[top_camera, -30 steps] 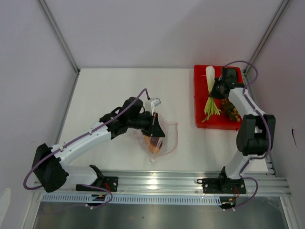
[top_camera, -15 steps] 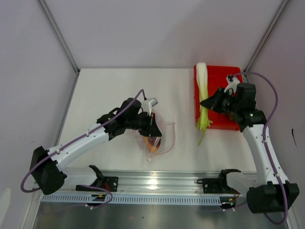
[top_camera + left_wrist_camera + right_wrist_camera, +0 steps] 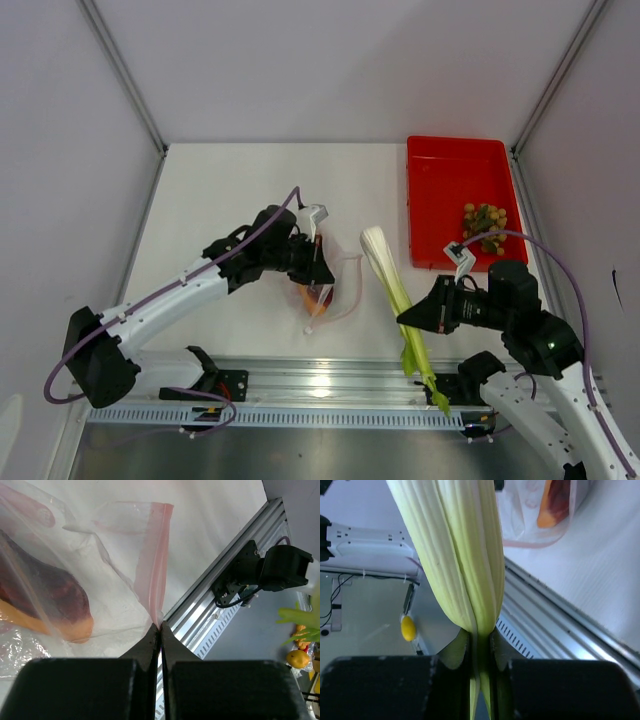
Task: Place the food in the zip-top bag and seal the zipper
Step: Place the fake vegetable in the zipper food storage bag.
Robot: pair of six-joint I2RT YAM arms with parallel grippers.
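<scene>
Food counted three pieces: one leek stalk (image 3: 392, 295) clamped tight in the right claw (image 3: 405, 318) over the surface's (image 3: 230, 190) near edge, one orange-skinned wedge (image 3: 45, 605) inside the single zip-top bag (image 3: 115, 580), and one grape bunch (image 3: 484, 225) in the red tray (image 3: 440, 190). The left claw (image 3: 160, 629) pinched the bag's zipper strip (image 3: 152, 565). The left wrist view's edge cut off the wedge.

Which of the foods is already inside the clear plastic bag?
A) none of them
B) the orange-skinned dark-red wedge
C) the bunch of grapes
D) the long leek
B: the wedge shows through the clear plastic of the bag, while the grapes sit in the red tray and the leek is held in the right gripper.
</scene>
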